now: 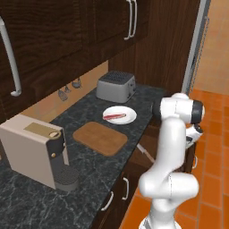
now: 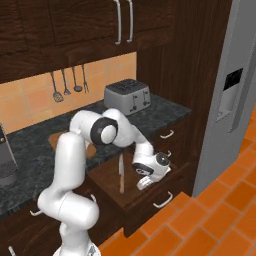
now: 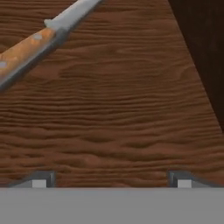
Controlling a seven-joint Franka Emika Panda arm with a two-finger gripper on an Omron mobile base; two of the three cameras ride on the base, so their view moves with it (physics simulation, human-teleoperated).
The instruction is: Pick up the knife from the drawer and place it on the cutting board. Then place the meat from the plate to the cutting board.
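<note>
The dark brown drawer (image 2: 150,206) stands pulled out below the counter, its wooden floor (image 3: 122,109) right under the hand. In it lies the knife (image 2: 121,173), silver blade and light brown handle (image 3: 25,51), off to the upper left in the hand view. My gripper (image 2: 144,183) hangs low inside the drawer, just right of the knife, open, its fingertips (image 3: 40,179) wide apart with nothing between them. On the counter, the cutting board (image 1: 101,137) lies bare. Beyond it the white plate (image 1: 129,117) carries the red meat strip (image 1: 114,117).
A silver toaster (image 1: 116,86) stands behind the plate, and a beige coffee machine (image 1: 38,152) at the left of the counter. Small dark utensils (image 2: 67,82) hang on the tiled wall. A grey fridge (image 2: 227,100) rises on the right, above an orange tiled floor.
</note>
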